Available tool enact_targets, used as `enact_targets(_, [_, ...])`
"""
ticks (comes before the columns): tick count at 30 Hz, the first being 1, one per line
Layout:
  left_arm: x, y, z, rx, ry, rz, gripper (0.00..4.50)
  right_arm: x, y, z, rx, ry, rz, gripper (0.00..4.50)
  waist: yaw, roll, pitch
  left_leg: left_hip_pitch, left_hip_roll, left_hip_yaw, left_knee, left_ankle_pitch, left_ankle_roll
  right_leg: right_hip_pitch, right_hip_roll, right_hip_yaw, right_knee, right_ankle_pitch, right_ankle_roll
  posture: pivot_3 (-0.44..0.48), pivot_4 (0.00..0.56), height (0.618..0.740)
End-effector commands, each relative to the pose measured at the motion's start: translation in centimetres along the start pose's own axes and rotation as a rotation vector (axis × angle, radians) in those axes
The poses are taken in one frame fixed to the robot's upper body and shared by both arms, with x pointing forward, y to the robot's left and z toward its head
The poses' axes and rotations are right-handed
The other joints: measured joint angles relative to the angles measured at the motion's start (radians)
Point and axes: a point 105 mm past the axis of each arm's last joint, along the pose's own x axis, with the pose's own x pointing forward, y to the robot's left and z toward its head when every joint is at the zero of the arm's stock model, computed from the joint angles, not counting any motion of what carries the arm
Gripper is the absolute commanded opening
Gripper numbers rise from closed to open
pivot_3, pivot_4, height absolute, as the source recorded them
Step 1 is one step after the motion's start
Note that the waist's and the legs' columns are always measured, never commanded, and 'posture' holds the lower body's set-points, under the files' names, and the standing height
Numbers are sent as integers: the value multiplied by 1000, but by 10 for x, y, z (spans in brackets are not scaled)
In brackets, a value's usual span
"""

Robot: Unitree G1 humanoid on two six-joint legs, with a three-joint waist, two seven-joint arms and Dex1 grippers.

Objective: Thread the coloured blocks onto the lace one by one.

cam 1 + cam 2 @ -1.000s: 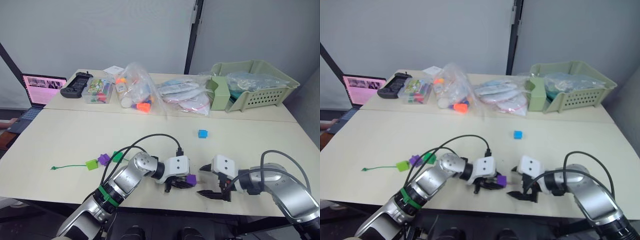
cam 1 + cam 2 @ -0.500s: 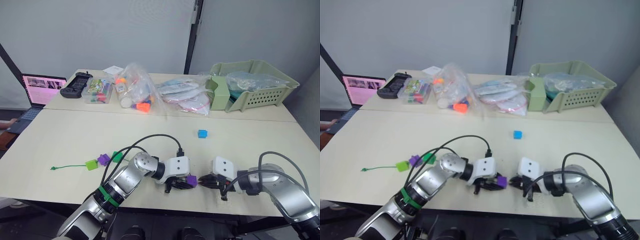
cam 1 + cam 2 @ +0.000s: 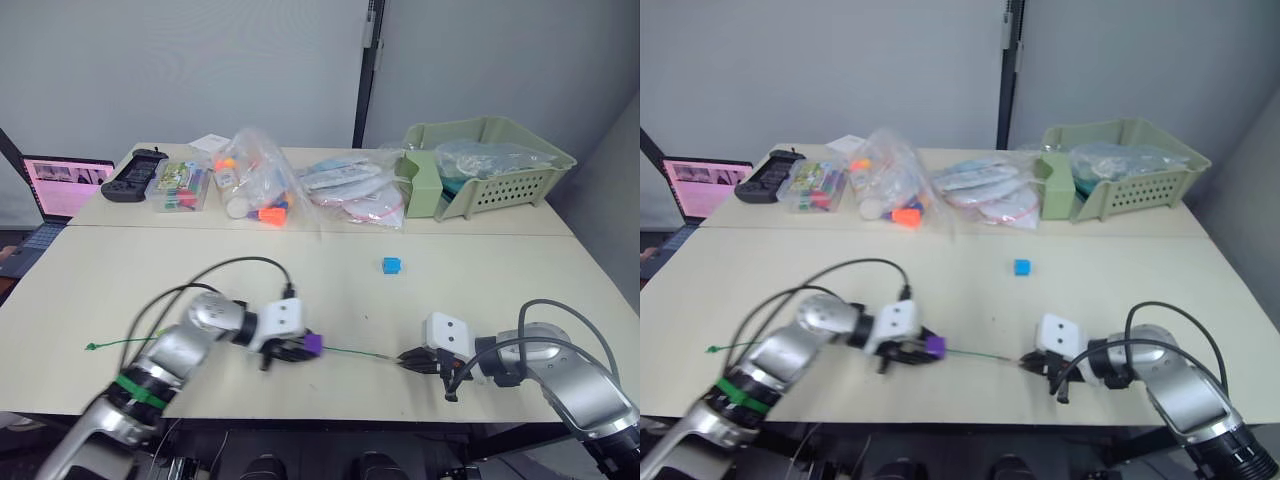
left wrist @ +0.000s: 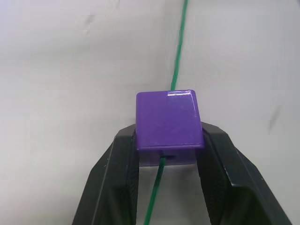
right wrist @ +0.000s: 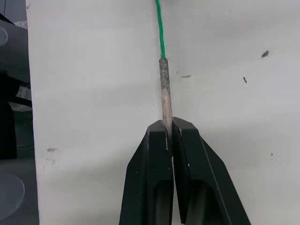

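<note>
My left gripper (image 3: 298,347) is shut on a purple block (image 4: 169,123) just above the table. The green lace (image 3: 352,351) passes through that block. It stretches taut from its far end (image 3: 92,347) on the left to my right gripper (image 3: 406,359). My right gripper (image 5: 171,127) is shut on the lace's stiff tan tip (image 5: 164,89), low over the table near its front edge. A blue block (image 3: 391,265) lies alone on the table, farther back between the two grippers.
Along the back stand a pale green basket (image 3: 490,170), clear plastic bags (image 3: 260,185) with orange pieces, a small clear box (image 3: 180,185), a black controller (image 3: 135,172) and a laptop (image 3: 68,182). Black cables (image 3: 215,272) loop over my left arm.
My right gripper closed on the lace's tip. My left gripper drew the purple block leftward along the lace, away from the right gripper, pulling the lace straight. The camera has also shifted.
</note>
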Motion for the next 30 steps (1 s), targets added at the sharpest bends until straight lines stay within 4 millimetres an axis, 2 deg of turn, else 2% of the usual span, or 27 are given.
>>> enact_targets(1, [-54, 7, -71, -104, 243, 99, 1206, -3, -4, 10, -47, -22, -6, 0, -3, 0, 0, 2, 0, 0, -1, 0, 0, 0, 0, 0, 0, -1, 0, 0, 150, 740])
enact_targets(3, [-72, 8, -85, -106, 297, 119, 1206, -3, -4, 10, -50, -22, -5, 0, -3, 1, 0, 5, 1, 2, -5, 0, 0, 1, 0, 1, 0, -3, 0, 0, 150, 740])
enact_targets(7, [-92, 6, -96, -114, 329, 127, 1206, -2, -6, 10, -54, -24, -5, 0, 1, 3, -2, 6, 1, 4, -7, 0, 0, 1, -1, 1, 1, -4, 2, 0, 150, 740])
enact_targets(12, [-91, -1, -95, -129, 309, 111, 1206, -2, -7, 9, -59, -23, -7, 0, 0, 4, -2, 6, 1, 9, -7, 0, 0, 1, -1, 1, 1, -3, 0, 0, 150, 740])
enact_targets(14, [-90, 3, -89, -151, 268, 138, 2218, -2, -8, 9, -60, -21, -7, 0, 0, 4, -2, 6, 2, 10, -7, 0, 0, 0, -1, 1, 1, -3, 0, 0, 150, 740])
enact_targets(16, [-89, 7, -76, -177, 211, 139, 2855, -2, -8, 8, -61, -18, -7, 0, 2, 3, -2, 5, 2, 10, -7, 0, 0, 0, -1, 2, 2, -3, 0, 0, 150, 740])
enact_targets(21, [-88, 15, -39, -120, 136, 123, 4450, 3, -7, 12, -70, -29, -1, 0, 8, 3, -2, -2, 0, 10, -6, 0, 0, -5, -2, 1, 1, -2, -1, 0, 150, 740])
enact_targets(24, [-81, 13, -21, -109, 86, 102, 4450, 6, -7, 16, -76, -37, 3, 0, 12, 2, -1, -13, 0, 9, -3, 1, -1, -15, -2, 1, 2, 0, -1, 0, 150, 740])
enact_targets(30, [-40, -1, 22, -52, -33, 14, 4450, 21, -9, 30, -83, -71, 8, 0, 16, 1, -1, -13, -1, 9, -2, 1, -1, -15, -3, 1, 2, 0, 0, 0, 150, 740])
